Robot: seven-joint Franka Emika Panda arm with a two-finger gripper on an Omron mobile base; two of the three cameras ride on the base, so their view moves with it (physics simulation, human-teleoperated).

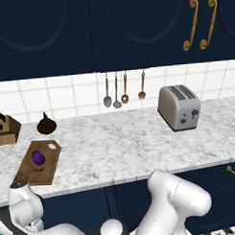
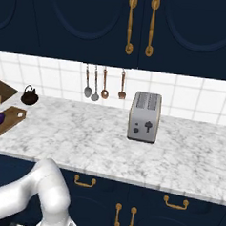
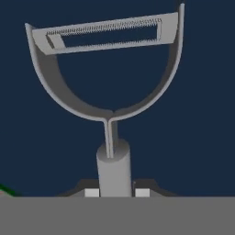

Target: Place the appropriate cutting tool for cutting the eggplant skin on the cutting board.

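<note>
Clamped between the gripper's (image 3: 114,193) closed fingertips (image 3: 92,193), the grey peeler (image 3: 110,78) points away from the hand camera, loop head and blade outermost. Up on the marble counter (image 1: 125,143), the eggplant (image 1: 38,157) sits on the cutting board (image 1: 48,171).

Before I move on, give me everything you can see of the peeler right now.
The peeler is slim, silver-grey and looks like metal. A round, straight handle runs up from between the gripper's fingertips, which are shut on it at its lower end. It narrows to a thin neck that splits into a curved U-shaped fork. A flat slotted blade with a finely toothed edge spans the fork's tips, slightly tilted in the hand view. Behind it is plain dark blue.
</note>
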